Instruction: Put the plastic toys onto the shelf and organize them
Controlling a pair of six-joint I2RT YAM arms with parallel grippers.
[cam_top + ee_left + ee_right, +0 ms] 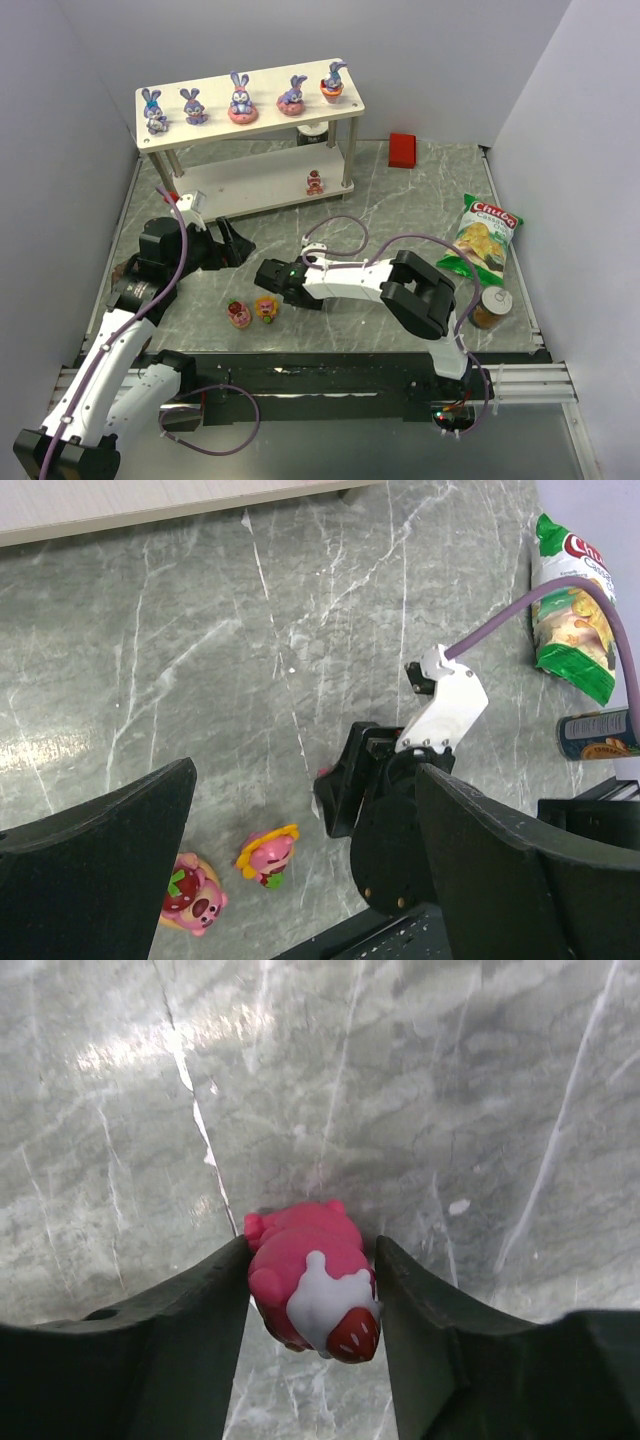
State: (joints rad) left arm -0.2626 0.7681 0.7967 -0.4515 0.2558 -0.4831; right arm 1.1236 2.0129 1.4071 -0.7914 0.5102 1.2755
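Pink plastic sits pinched in our right gripper: its fingers are drawn narrow onto a pink toy with a white and red end, one finger against each flank. We cannot tell whether it touches the marble table. Our left gripper has its fingers spread wide, holding nothing. In the gap between them, down on the table, lie a strawberry-topped toy, just beside one finger, and a yellow-petalled toy. Beyond the fingertips, the shelf carries five bunnies on top and one toy below.
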